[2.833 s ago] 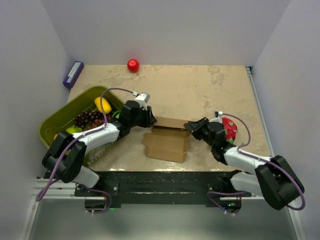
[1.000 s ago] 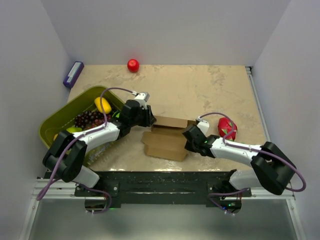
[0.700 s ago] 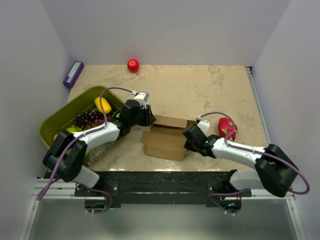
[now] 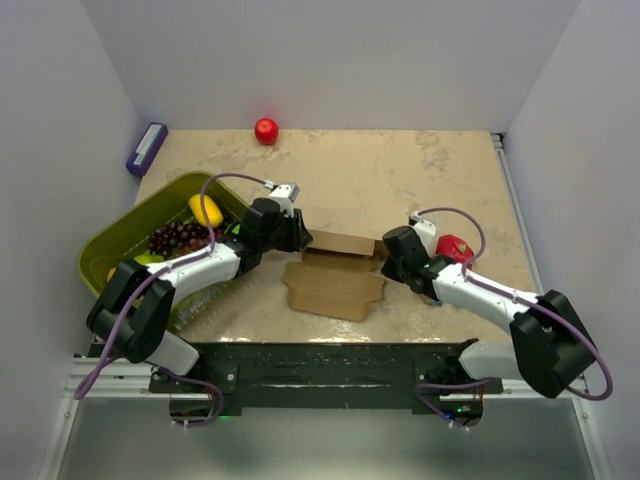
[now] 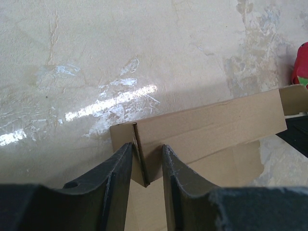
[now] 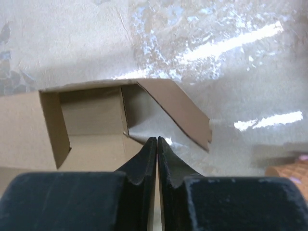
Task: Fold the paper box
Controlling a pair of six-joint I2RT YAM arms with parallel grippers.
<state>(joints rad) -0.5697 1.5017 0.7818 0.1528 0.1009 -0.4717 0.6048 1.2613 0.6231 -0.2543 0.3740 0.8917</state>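
The plain brown cardboard paper box, half folded with one long wall standing and a flat panel lying toward the arms, sits near the front middle of the beige marbled table. The left gripper pinches its left end wall, while the right gripper, fingers pressed together on nothing, noses at the open right end. Well to the left lies an olive-green plastic fruit basket.
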